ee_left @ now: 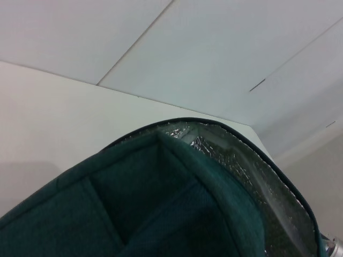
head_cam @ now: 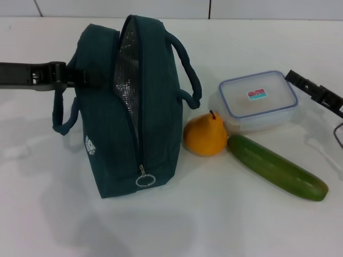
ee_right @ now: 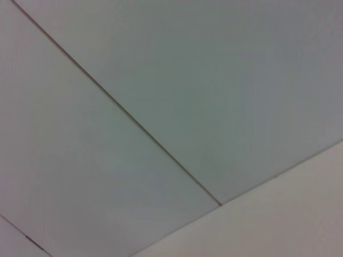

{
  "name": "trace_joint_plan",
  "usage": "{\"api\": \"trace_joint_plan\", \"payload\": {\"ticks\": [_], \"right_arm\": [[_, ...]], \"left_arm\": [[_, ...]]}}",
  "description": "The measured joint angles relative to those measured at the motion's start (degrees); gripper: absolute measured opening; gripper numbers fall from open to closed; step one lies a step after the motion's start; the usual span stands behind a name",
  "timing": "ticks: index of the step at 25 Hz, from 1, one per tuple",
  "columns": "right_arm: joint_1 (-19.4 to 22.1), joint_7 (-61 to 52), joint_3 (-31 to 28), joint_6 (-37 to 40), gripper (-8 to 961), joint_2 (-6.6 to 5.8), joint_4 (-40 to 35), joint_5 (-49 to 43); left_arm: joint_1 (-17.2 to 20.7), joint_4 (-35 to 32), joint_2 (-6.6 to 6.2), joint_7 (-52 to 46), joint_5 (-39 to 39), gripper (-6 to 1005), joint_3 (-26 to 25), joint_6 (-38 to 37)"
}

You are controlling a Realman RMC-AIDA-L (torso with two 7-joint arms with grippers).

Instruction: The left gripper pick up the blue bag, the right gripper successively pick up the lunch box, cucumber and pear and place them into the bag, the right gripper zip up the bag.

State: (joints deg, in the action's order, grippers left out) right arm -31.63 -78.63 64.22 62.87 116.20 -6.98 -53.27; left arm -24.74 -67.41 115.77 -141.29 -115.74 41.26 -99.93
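The blue bag [head_cam: 107, 123] stands unzipped on the white table, its silver foil lining showing and its ring zipper pull [head_cam: 144, 179] at the near end. My left gripper [head_cam: 80, 77] comes in from the left and touches the bag's far left side above one loop handle. The lower part of the left wrist view is filled with the bag's fabric [ee_left: 161, 214] and foil from close up. To the bag's right sit the pear [head_cam: 205, 135], the lunch box [head_cam: 257, 99] behind it, and the cucumber [head_cam: 276, 167] lying slantwise in front. My right gripper [head_cam: 300, 83] hovers just right of the lunch box.
A thin dark cable [head_cam: 338, 134] shows at the right edge. White table [head_cam: 171, 230] spreads in front of the bag and the food. The right wrist view shows only wall panels [ee_right: 214, 80] and a strip of table.
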Motion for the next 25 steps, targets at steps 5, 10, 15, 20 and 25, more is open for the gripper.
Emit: {"api": "trace_joint_plan", "payload": {"ticks": [5, 10, 15, 20, 25], "right_arm": [[-0.80, -1.36, 0.23, 0.13, 869, 0.04, 0.82, -0.21], [-0.93, -3.17, 0.49, 0.74, 869, 0.02, 0.86, -0.29], [-0.96, -4.85, 1.01, 2.19, 868, 0.00, 0.89, -0.35], [-1.12, -4.96, 1.13, 2.28, 868, -0.01, 0.84, -0.35], [-1.15, -6.19, 2.31, 3.01, 869, -0.02, 0.83, -0.32]], "left_arm": [[0.02, 0.00, 0.05, 0.13, 0.00, 68, 0.11, 0.00], [0.04, 0.00, 0.08, 0.15, -0.03, 68, 0.10, 0.15], [0.04, 0.05, 0.18, 0.36, -0.17, 67, -0.06, 0.18], [0.05, 0.08, 0.18, 0.40, -0.17, 67, -0.07, 0.18], [0.05, 0.15, 0.15, 0.41, -0.16, 68, -0.27, 0.41]]}}
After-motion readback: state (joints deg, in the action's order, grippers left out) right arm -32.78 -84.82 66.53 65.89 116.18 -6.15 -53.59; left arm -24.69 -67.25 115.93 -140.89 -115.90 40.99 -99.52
